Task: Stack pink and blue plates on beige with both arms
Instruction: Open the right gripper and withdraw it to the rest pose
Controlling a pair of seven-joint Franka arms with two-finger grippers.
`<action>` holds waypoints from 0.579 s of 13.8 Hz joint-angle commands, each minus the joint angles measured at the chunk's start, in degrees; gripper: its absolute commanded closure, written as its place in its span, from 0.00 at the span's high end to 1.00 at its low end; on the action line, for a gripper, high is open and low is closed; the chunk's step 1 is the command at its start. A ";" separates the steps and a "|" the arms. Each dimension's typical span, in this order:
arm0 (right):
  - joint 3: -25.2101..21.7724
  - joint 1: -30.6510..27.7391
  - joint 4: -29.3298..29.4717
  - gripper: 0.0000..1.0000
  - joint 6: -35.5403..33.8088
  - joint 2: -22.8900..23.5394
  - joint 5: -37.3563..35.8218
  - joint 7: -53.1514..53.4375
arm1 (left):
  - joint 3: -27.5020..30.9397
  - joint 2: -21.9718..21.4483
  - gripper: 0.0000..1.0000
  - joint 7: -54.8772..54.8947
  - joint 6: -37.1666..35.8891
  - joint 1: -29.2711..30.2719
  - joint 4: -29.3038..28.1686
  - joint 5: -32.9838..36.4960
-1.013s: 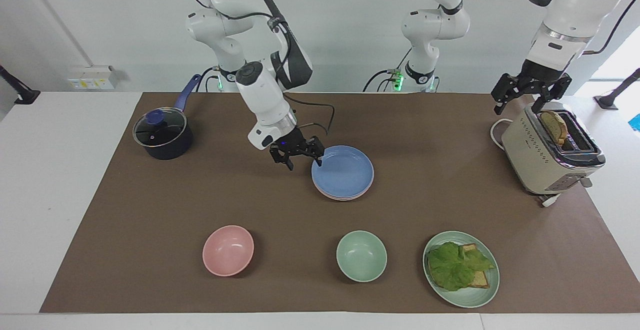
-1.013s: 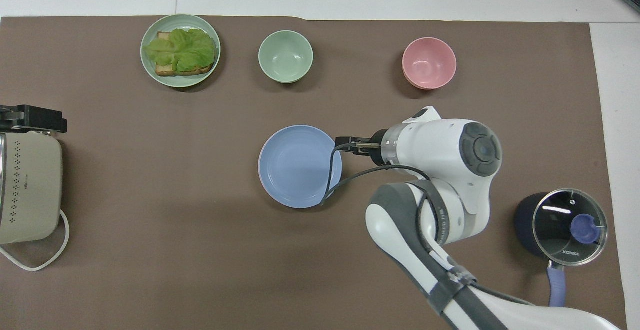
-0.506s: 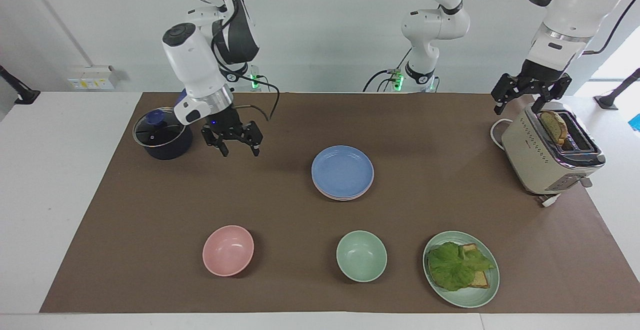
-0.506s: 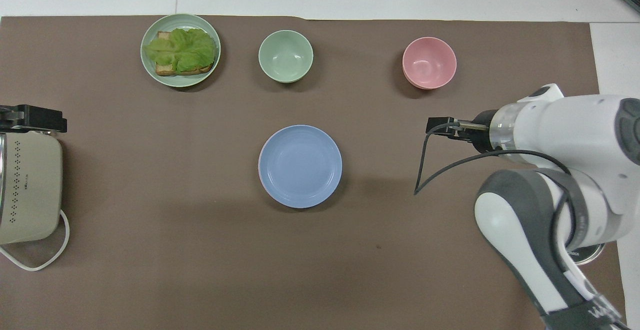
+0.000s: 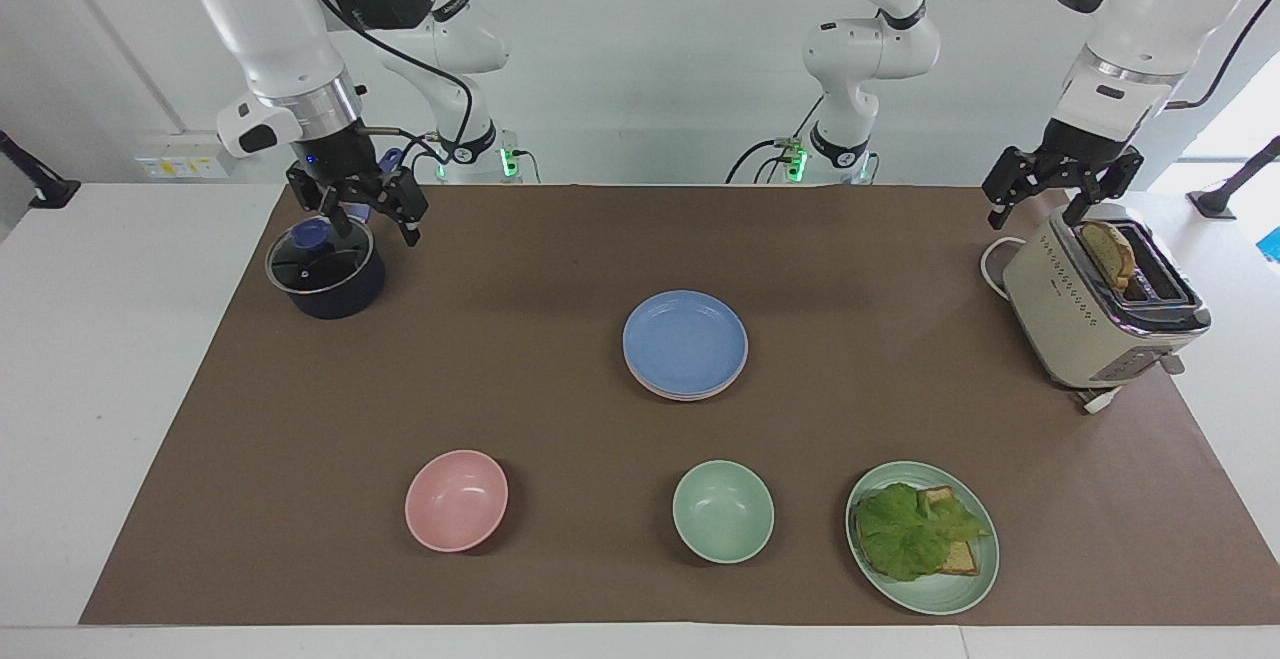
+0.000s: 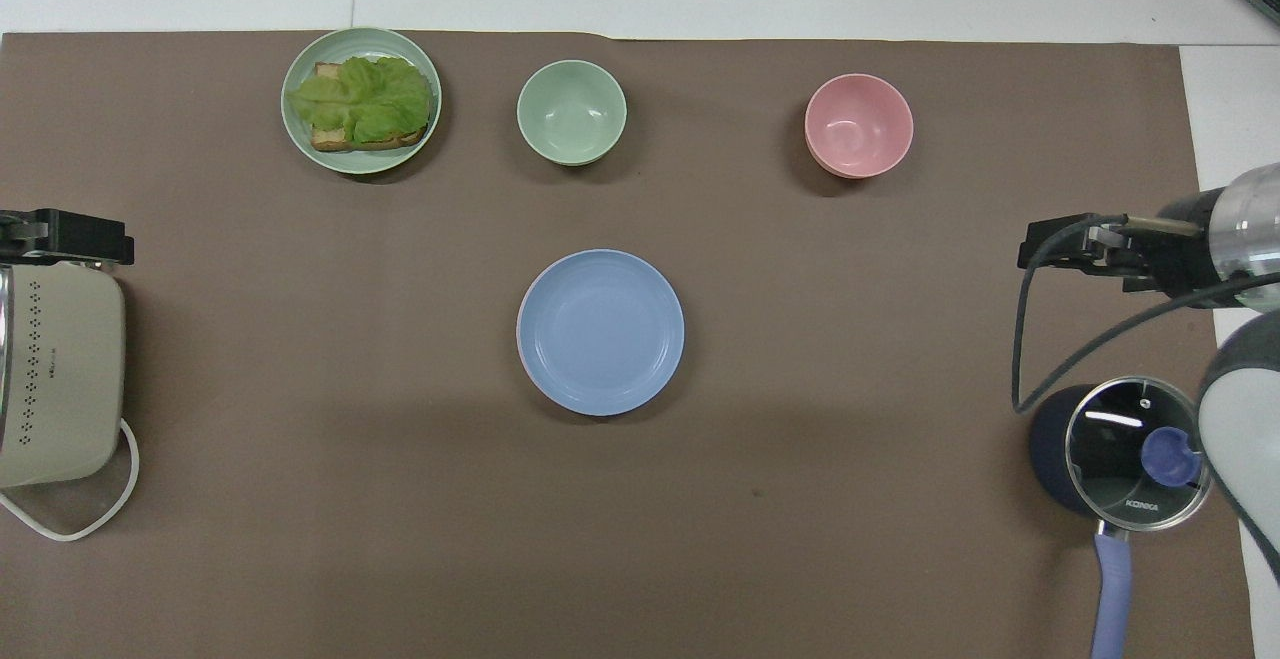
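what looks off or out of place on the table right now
Nothing stands out. The blue plate tops a neat stack at mid-table, pink and pale rims showing beneath it. Bowls are upright, nothing spilled. The right gripper hangs open over the pot; the left gripper waits open over the toaster.

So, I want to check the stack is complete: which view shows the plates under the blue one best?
The facing view: below the blue plate, the rims of the plates under it peek out. The overhead view shows only the blue plate and a pink sliver at its edge.
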 commanded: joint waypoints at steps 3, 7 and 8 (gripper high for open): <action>0.80 -1.86 9.63 1.00 -9.36 3.94 -2.87 -3.76 | -0.54 -0.42 1.00 0.19 -0.97 0.67 -0.03 0.91; 0.80 -1.51 10.78 1.00 -10.79 4.65 -3.22 -4.98 | -0.54 -0.42 1.00 0.19 -0.97 0.67 -0.03 0.91; 0.89 -1.42 10.44 1.00 -10.44 4.65 -3.57 -5.25 | -0.54 -0.42 1.00 0.19 -0.97 0.67 -0.03 0.91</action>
